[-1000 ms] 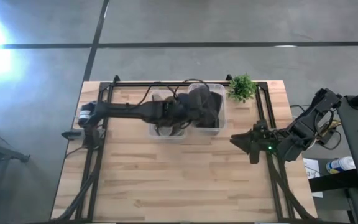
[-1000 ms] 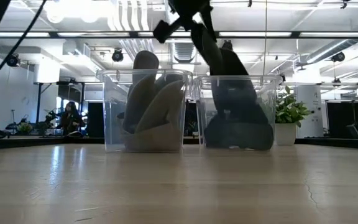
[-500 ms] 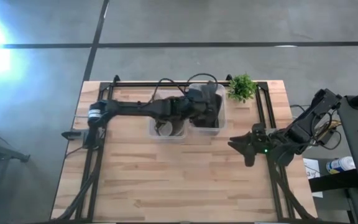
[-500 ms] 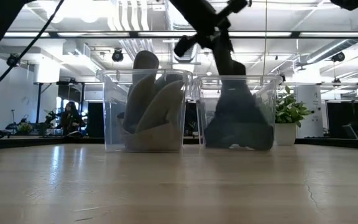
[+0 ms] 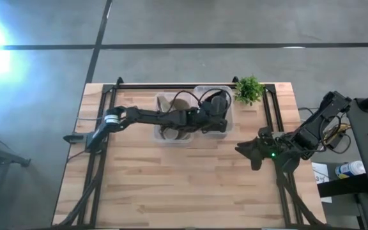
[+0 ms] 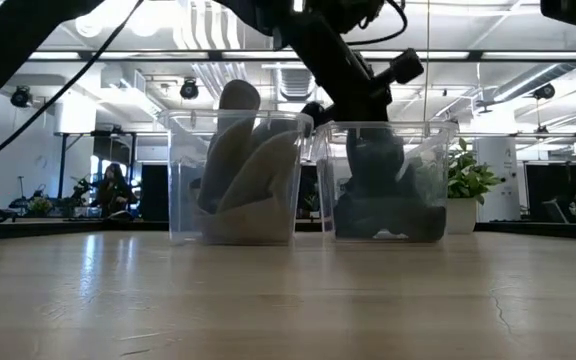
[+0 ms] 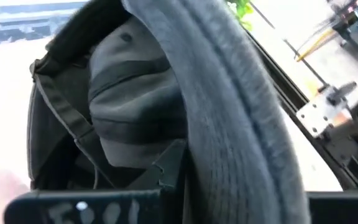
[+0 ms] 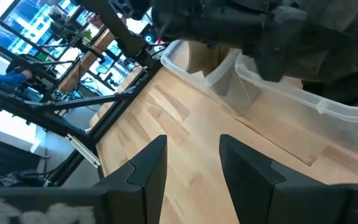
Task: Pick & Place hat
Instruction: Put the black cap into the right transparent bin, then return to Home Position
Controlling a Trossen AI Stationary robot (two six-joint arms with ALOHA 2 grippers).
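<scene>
A dark grey hat (image 7: 229, 124) fills the left wrist view, and its brim runs close past the camera. In the low view the hat (image 6: 368, 160) hangs inside the right clear bin (image 6: 423, 170) on top of other dark hats. My left gripper (image 5: 211, 115) reaches from the table's left over that bin (image 5: 230, 121) and sits at its rim (image 6: 363, 95), part open, letting go of the hat. The left clear bin (image 5: 171, 142) holds tan hats (image 6: 243, 170). My right gripper (image 5: 246, 150) waits open near the table's right edge, above bare wood (image 8: 191, 165). My left gripper is letting go of the dark grey hat at its brim (image 7: 241, 143); the hat itself hides the fingers and the exact spot. It comes from above, slanting in from the table's left. The hat hangs below it inside the right bin, lower end among the dark hats there.
A small green plant (image 5: 249, 89) stands by the right bin at the far right corner. A black rail frame (image 5: 270, 115) runs along the table's sides. The near half of the wooden table (image 5: 184, 185) lies in front of the bins.
My left gripper has moved toward the table's right and down, from above the bins to the right bin's rim. The dark hat, already hanging into the bin a second ago, now hangs lower inside it.
</scene>
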